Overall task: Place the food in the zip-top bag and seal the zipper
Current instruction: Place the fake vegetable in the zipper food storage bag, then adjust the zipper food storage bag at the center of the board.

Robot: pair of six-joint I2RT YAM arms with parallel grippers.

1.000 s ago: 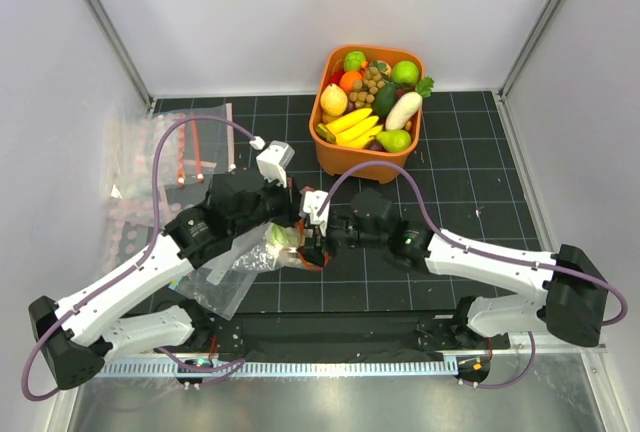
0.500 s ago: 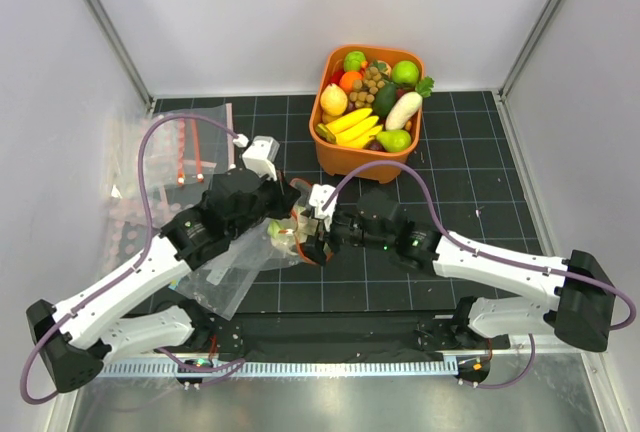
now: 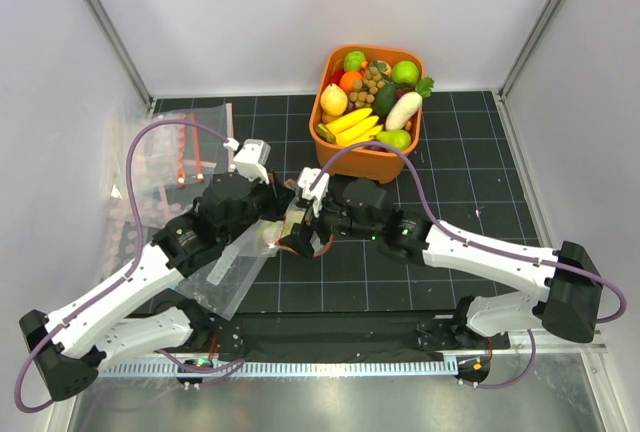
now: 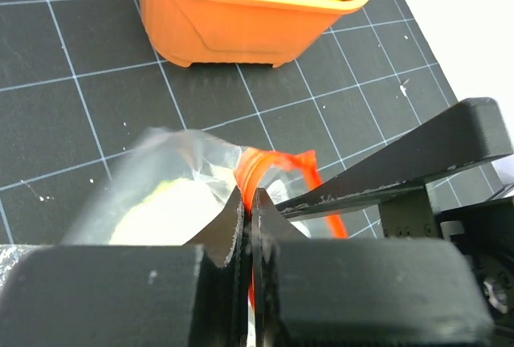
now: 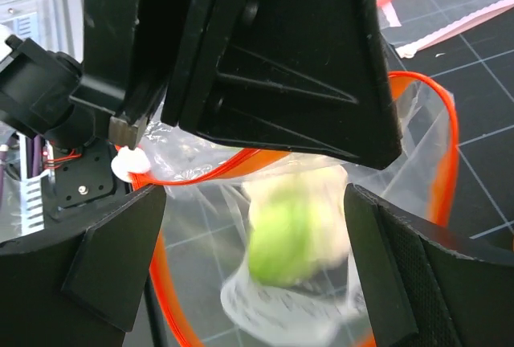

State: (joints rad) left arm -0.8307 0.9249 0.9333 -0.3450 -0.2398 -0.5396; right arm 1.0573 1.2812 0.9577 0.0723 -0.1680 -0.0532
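The zip-top bag [image 3: 225,277] is clear and hangs from its red-orange zipper [image 4: 277,162], trailing down-left over the mat. My left gripper [image 4: 250,202] is shut on the zipper strip at the bag's mouth and holds it up; it also shows in the top view [image 3: 287,215]. My right gripper [image 5: 265,259] is open, with its fingers spread wide at the mouth of the bag [image 5: 321,315]. The white and green cauliflower [image 5: 293,230] lies inside the bag, blurred, between the fingers and apart from them. In the top view the right gripper [image 3: 304,232] sits right against the left one.
An orange basket [image 3: 362,163] at the back centre holds the other toy food: lemon, bananas, brown balls, green pieces. Its wall shows in the left wrist view [image 4: 233,26]. Spare clear bags [image 3: 175,157] with red strips lie at the left wall.
Both grippers have moved slightly toward the back with the bag's mouth. The cauliflower now lies lower in the bag, free of the right fingers.
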